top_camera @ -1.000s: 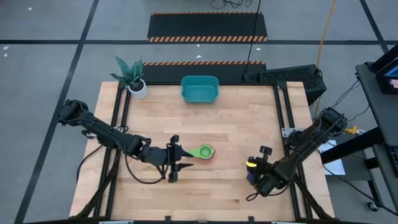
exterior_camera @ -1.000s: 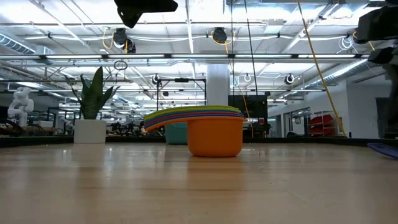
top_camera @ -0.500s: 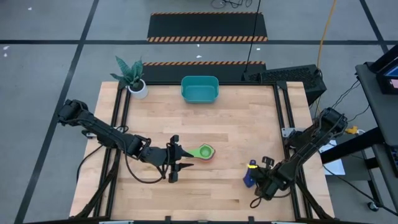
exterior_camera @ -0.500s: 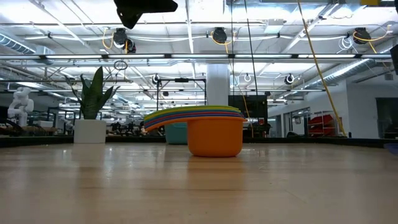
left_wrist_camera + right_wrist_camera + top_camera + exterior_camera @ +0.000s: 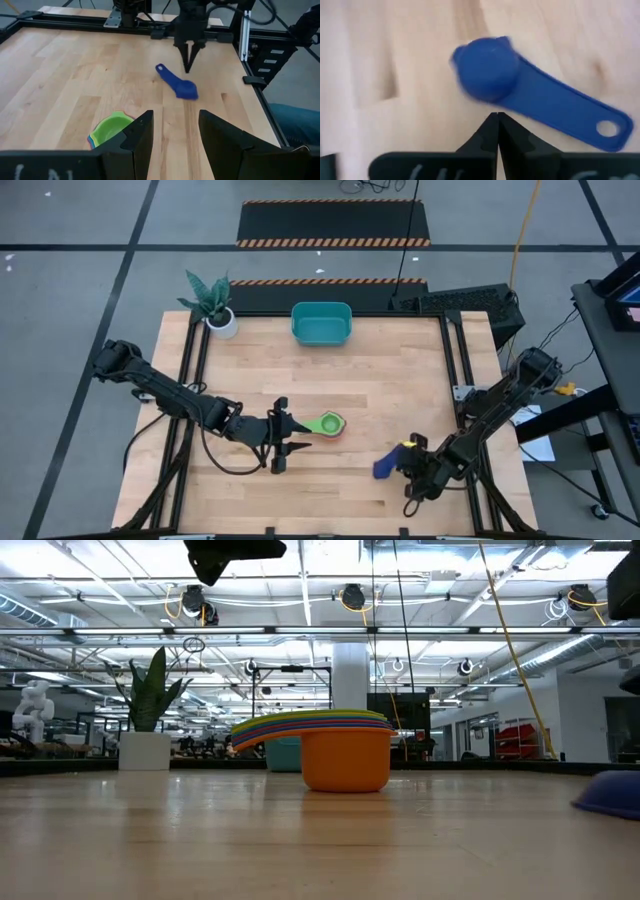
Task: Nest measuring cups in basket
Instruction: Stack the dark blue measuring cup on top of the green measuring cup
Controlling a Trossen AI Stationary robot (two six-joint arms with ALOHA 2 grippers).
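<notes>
A small blue measuring cup (image 5: 485, 70) lies bowl-down on the table near the front right (image 5: 385, 467), its handle (image 5: 570, 112) flat on the wood. My right gripper (image 5: 188, 67) is shut and points steeply down beside it. A stack of nested cups (image 5: 331, 423), green on top and orange at the bottom (image 5: 345, 755), stands on the table's middle. My left gripper (image 5: 176, 114) hovers open just left of the stack. The teal basket (image 5: 321, 323) stands at the far edge. My right gripper's shut fingertips (image 5: 497, 122) point down from above at the blue cup's edge, where bowl meets handle (image 5: 512, 102). I cannot tell whether they touch it. The cup lies flat on the table, bowl-down.
A white plant pot (image 5: 222, 320) stands at the far left corner. Bare wood lies between the stack and the basket. Black frame rails (image 5: 455, 370) run along the table's left and right sides.
My right gripper has tipped its fingers steeply downward and sunk a little, staying shut. The blue cup has shifted toward the table's left from beside the fingers and now lies bowl-down on the wood.
</notes>
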